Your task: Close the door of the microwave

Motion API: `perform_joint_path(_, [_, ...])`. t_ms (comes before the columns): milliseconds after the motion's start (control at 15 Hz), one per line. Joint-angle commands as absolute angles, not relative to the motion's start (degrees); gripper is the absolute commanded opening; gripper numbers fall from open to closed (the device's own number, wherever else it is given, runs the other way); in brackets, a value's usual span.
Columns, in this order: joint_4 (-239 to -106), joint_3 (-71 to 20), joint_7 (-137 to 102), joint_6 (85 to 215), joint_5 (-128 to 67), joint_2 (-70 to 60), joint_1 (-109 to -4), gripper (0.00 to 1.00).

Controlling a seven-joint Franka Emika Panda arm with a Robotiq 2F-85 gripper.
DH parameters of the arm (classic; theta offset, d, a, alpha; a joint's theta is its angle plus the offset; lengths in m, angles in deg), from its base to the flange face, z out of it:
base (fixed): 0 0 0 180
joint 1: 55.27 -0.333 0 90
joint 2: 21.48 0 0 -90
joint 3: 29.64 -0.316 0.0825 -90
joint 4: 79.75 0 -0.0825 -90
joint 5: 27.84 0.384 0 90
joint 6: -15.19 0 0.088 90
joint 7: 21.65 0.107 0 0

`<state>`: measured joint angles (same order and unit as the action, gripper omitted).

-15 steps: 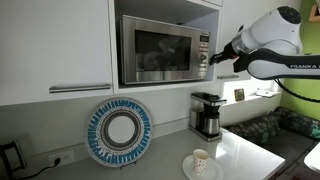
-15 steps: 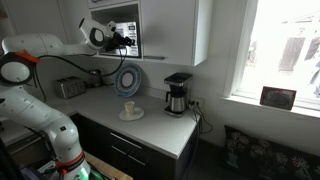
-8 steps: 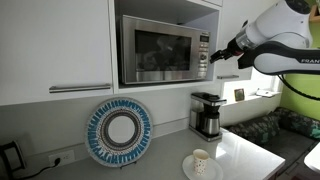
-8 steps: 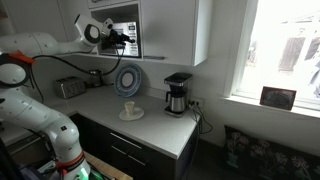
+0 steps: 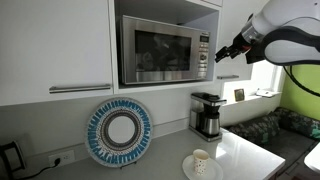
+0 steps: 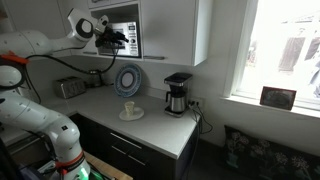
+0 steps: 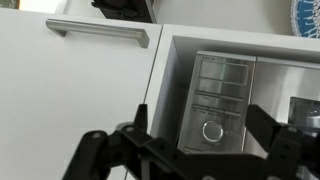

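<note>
Door [image 5: 155, 52] is sitting apparently flush above the tabletop [image 5: 150, 165] back edge, long axis level, with the released end effector [image 5: 219, 54] hovering just past the control strip [image 5: 203, 50].

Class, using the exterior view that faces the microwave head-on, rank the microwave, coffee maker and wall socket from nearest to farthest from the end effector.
1. The microwave, level with the end effector, right beside it.
2. The coffee maker, on the counter below.
3. The wall socket, low on the wall, past the microwave's far edge.
</note>
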<state>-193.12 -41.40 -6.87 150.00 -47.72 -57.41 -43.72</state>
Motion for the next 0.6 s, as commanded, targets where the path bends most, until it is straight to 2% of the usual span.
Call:
perform_joint_path(0, [-193.11,-42.06,-4.2,145.04,-47.81,-59.68,-44.02,1.0])
perform_joint_path(533, [-193.74,-44.58,2.79,141.79,-46.8,-62.26,-44.58,1.0])
